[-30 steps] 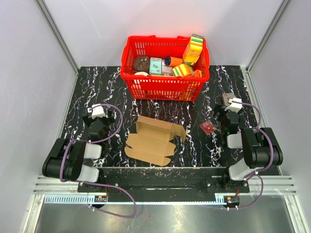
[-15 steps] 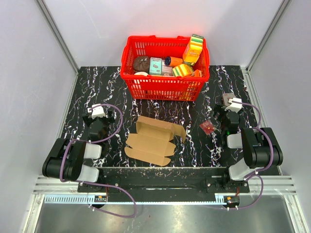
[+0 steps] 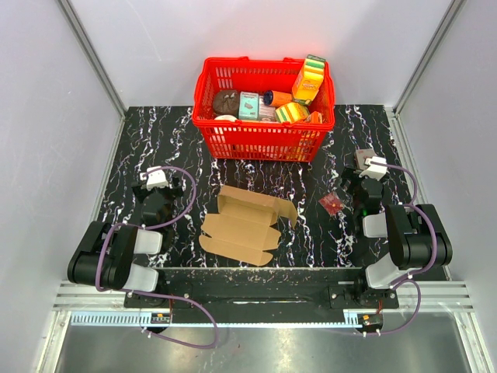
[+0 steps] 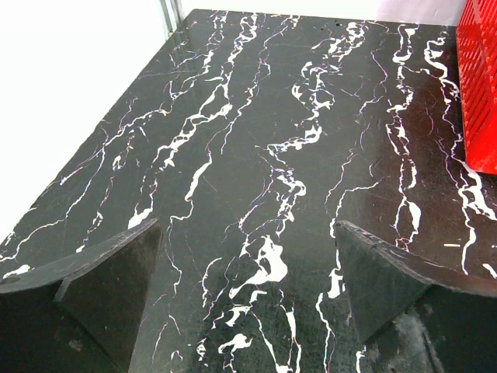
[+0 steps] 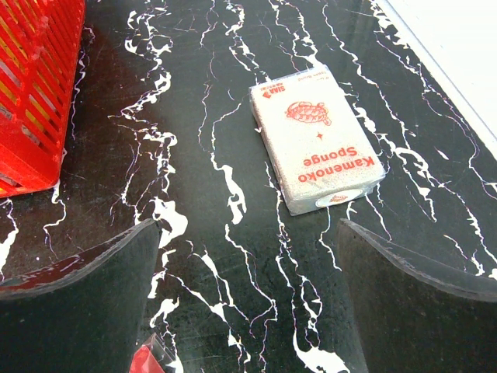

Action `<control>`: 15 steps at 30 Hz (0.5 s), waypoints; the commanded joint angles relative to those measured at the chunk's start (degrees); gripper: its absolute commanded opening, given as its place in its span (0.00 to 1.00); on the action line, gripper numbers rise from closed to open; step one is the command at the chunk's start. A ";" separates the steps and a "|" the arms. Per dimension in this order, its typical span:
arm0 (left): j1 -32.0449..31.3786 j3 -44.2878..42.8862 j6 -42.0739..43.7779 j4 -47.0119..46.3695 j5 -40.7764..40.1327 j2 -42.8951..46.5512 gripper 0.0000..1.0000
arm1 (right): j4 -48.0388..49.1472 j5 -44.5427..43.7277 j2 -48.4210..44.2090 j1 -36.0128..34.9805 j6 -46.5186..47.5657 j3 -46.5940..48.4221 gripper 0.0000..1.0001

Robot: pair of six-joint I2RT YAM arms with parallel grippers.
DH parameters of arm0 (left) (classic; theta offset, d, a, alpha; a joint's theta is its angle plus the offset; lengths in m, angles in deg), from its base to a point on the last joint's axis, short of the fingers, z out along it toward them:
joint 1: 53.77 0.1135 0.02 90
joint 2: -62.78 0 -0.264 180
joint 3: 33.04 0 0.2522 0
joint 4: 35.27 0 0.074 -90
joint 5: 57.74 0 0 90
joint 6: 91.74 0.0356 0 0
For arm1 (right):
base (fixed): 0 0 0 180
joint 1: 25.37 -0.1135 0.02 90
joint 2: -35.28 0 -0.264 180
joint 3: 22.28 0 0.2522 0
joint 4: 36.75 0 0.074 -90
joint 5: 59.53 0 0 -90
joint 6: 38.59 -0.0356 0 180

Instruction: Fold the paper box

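Observation:
The paper box [image 3: 247,225] lies partly unfolded, its brown cardboard back panels standing up and its front part spread flat, on the black marble table between the two arms. My left gripper [image 3: 159,190] rests to its left, well apart from it. Its jaws are open in the left wrist view [image 4: 247,225], with only bare table between them. My right gripper [image 3: 359,180] sits to the box's right, also open [image 5: 248,225] and holding nothing. The box is out of both wrist views.
A red basket [image 3: 264,109] full of small packaged goods stands at the back centre; its wall shows in both wrist views [image 4: 481,85] [image 5: 35,85]. A small red packet [image 3: 332,203] lies by the right gripper. A white sponge pack [image 5: 314,138] lies ahead of the right fingers.

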 commanded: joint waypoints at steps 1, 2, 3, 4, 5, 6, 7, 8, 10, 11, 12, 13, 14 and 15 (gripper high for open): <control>0.39 -0.88 -0.68 -3.09 1.23 0.93 0.99 | 3.12 -1.73 0.11 0.23 0.63 1.36 1.00; 0.39 -0.79 -0.68 -3.09 1.23 0.93 0.99 | 2.77 -1.55 0.11 0.23 0.72 1.62 1.00; 0.39 -0.88 -0.60 -3.09 1.23 1.01 0.99 | 2.07 -1.81 0.20 0.23 0.63 1.89 1.00; 0.39 -0.88 -0.68 -3.09 1.23 0.93 0.99 | 1.81 -1.99 0.11 0.23 0.46 1.98 1.00; 0.39 -0.88 -0.68 -3.09 1.23 0.84 0.99 | 2.15 -1.99 0.20 0.23 0.46 1.89 1.00; 0.39 -0.88 -0.68 -3.09 1.23 0.93 0.99 | 2.24 -2.17 0.11 0.23 0.46 1.80 1.00; 0.39 -0.88 -0.68 -3.09 1.23 0.93 0.99 | 2.68 -2.34 0.02 0.23 0.54 1.54 1.00; 0.65 -1.22 -0.68 -2.57 1.66 0.84 0.99 | 3.29 -2.69 -0.15 0.23 0.46 1.45 1.00; 3.01 -2.80 -1.39 2.41 5.16 1.71 0.99 | 2.87 -6.99 -2.34 0.31 -1.38 0.58 1.00; 2.94 -2.55 -2.17 1.23 3.88 1.89 0.99 | 0.34 -8.48 -6.44 0.32 -1.91 0.40 1.00; 1.89 -2.29 -1.92 1.04 3.17 2.76 0.99 | -2.91 -11.28 -9.09 0.23 -2.79 0.66 1.00; 1.44 -2.63 -0.35 4.43 3.51 6.43 0.99 | -12.51 -11.83 -12.08 0.23 -4.80 2.40 1.00; -0.82 -3.68 0.80 7.77 -0.32 8.64 0.99 | -18.35 -12.27 -16.89 0.23 -6.90 3.98 1.00; -1.80 -5.08 0.98 11.90 -3.23 10.84 0.99 | -24.33 -13.75 -19.12 0.23 -9.54 5.65 1.00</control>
